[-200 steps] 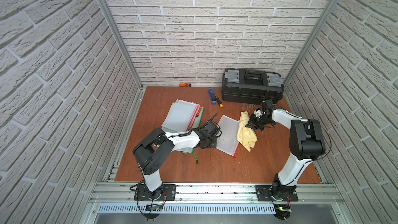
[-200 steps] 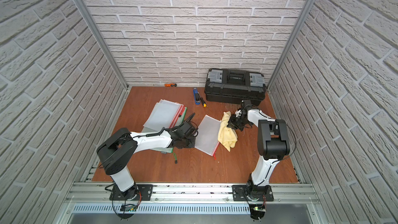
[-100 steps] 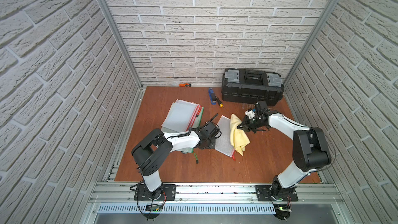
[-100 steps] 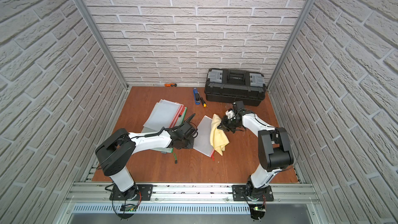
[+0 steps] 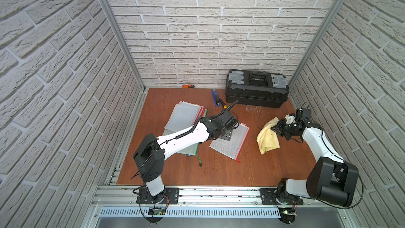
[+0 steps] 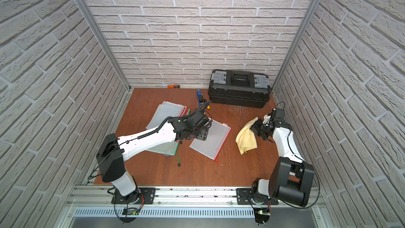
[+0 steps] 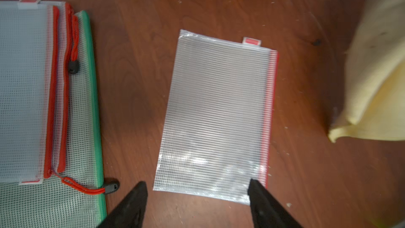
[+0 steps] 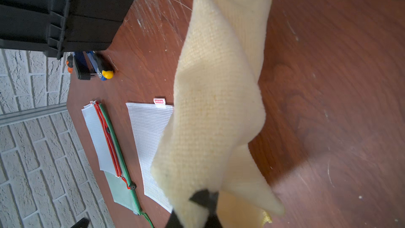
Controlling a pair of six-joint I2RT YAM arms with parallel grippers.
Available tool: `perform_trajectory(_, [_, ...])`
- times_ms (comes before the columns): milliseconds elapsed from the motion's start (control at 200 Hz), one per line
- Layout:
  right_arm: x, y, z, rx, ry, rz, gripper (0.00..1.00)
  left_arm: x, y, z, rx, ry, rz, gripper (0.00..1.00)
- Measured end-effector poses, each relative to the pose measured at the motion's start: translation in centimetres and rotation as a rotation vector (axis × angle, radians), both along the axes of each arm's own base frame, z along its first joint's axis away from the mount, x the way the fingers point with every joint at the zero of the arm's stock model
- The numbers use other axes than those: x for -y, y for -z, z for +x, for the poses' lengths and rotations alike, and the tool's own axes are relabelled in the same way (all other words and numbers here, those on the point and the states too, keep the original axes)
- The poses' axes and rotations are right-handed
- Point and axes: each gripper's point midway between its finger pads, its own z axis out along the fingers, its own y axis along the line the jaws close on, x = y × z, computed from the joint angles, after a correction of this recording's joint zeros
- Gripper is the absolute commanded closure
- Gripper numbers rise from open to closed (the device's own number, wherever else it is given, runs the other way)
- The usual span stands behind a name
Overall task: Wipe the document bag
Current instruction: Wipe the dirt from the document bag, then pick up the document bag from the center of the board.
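One loose document bag, one cloth, one toolbox
The document bag lies flat before the toolbox; left gripper spread wide over its edge, empty; right gripper clamped on the cloth.

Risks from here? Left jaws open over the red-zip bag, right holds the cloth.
1. The left gripper stands open above the document bag, so nothing pins it; a wipe may slide it.
2. The yellow cloth hangs bunched from the shut right gripper; it may drag as a wad, not wipe flat.
3. The left gripper overhangs the bag; the right one could hit it coming in.
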Motion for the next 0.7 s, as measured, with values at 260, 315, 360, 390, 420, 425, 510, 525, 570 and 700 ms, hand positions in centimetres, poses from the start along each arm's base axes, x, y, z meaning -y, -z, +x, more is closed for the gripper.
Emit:
perform_trajectory(260, [2.0,1.2,-2.2,-0.024,0.091,0.022,0.98,8.7,3.2,-1.6,-0.035,0.178,0.159,0.14])
perform_trajectory(315, [2.0,0.9,-2.4,-0.012,0.091,0.015,0.98,9.5,5.6,-2.6,-0.066,0.21,0.214,0.17])
perform_trajectory(360, [2.0,0.7,-2.5,-0.003,0.091,0.009,0.98,9.8,7.2,-3.4,-0.09,0.235,0.253,0.18])
perform_trajectory(390, [2.0,0.5,-2.5,0.004,0.09,0.005,0.98,9.9,8.1,-4.0,-0.105,0.248,0.273,0.18])
perform_trajectory(420, [2.1,0.4,-2.5,0.007,0.09,0.003,0.98,9.9,8.9,-4.4,-0.118,0.257,0.292,0.18])
perform_trajectory(425, [2.1,0.4,-2.5,0.008,0.089,0.003,0.98,9.9,9.0,-4.5,-0.12,0.258,0.295,0.18])
perform_trajectory(510, [2.1,0.4,-2.5,0.009,0.087,0.001,0.98,9.6,9.9,-4.8,-0.142,0.261,0.326,0.19])
perform_trajectory(525, [2.1,0.4,-2.5,0.01,0.086,0.0,0.98,9.6,9.9,-4.8,-0.142,0.26,0.327,0.2])
perform_trajectory(570, [2.1,0.4,-2.5,0.011,0.084,-0.001,0.98,9.6,9.8,-4.6,-0.144,0.253,0.327,0.21])
perform_trajectory(700, [2.0,0.4,-2.4,0.013,0.082,0.001,0.98,10.3,9.6,-4.2,-0.133,0.241,0.319,0.27])
